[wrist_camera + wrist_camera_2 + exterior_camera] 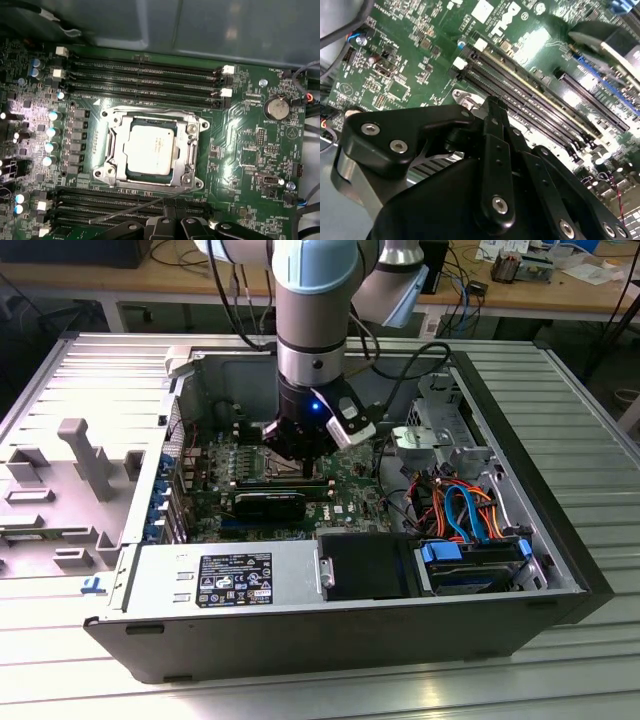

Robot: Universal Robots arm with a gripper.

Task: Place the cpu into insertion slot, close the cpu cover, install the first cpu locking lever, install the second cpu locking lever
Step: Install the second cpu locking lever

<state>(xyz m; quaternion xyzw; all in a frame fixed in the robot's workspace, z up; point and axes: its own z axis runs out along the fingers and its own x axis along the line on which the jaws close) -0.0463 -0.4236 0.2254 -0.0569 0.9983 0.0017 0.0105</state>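
I am holding the claw [300,455] low over the motherboard; the cpu [151,148] is sitting in the insertion slot [114,150] just beyond it. The claw is closed and empty.

The exterior view looks down from high in front at the open computer case [330,570], arm at 12 o'clock. Both wrist views sit close above the green motherboard [250,145], sharing its black memory slots [530,102]; the first faces straight down, the second obliquely.

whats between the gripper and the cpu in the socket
In the first wrist view, black memory slots and a thin lever wire lie between the gripper and the cpu.
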